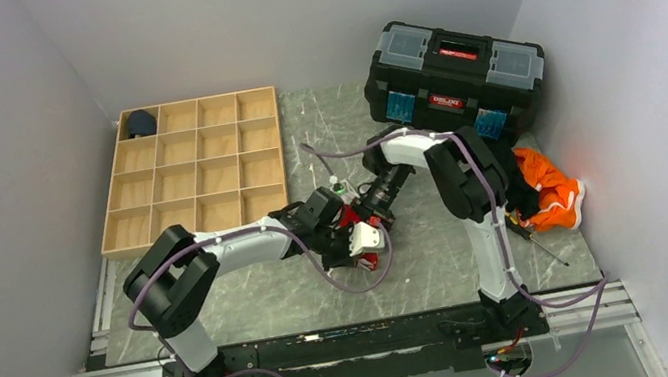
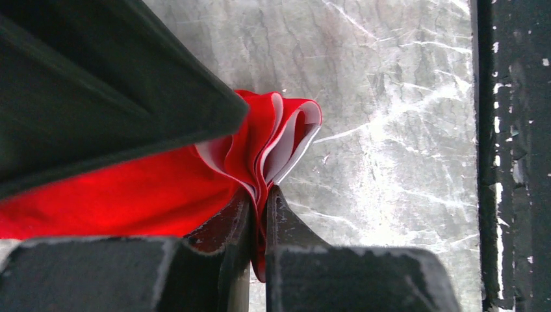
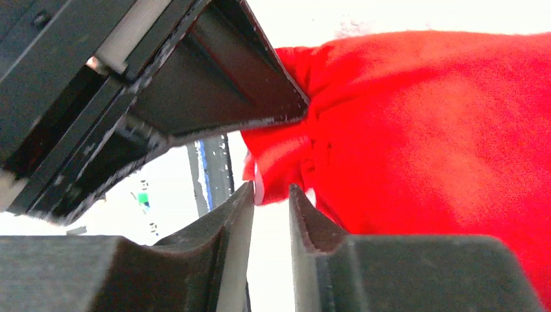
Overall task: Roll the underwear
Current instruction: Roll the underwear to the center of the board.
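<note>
The red underwear (image 1: 351, 217) is bunched between both grippers at the middle of the table. In the left wrist view my left gripper (image 2: 258, 198) is shut on a pleat of the underwear (image 2: 130, 195), whose white-trimmed folds fan out past the tips. A dark finger of the other gripper (image 2: 97, 84) crosses above it. In the right wrist view my right gripper (image 3: 271, 192) stands slightly open, with a gap between the jaws. Only the edge of the underwear (image 3: 429, 130) hangs at its tips. From above, the left gripper (image 1: 366, 244) and right gripper (image 1: 367, 219) meet over the fabric.
A wooden compartment tray (image 1: 195, 170) sits at the back left, with a dark navy bundle (image 1: 140, 124) in its far-left corner cell. A black toolbox (image 1: 454, 78) stands at the back right. An orange cloth (image 1: 547, 185) lies beside the right arm.
</note>
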`<act>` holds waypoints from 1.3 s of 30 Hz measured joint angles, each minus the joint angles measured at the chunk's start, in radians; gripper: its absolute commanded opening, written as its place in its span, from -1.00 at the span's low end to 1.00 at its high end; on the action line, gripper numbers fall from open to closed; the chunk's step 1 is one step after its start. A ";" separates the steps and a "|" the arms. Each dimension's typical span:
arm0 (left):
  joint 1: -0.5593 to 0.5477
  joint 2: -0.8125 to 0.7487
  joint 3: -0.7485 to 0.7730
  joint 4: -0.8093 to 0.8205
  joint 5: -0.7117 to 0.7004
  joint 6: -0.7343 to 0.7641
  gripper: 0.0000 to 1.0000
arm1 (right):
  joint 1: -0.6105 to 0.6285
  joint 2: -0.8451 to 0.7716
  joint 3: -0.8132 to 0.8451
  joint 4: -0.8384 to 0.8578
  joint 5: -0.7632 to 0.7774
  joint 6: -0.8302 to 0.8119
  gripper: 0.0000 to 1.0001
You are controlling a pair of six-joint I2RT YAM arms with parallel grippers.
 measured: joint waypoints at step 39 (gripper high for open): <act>0.271 0.711 0.767 -0.854 0.655 -0.163 -1.00 | 0.075 -0.867 -0.602 0.728 0.463 0.360 -0.11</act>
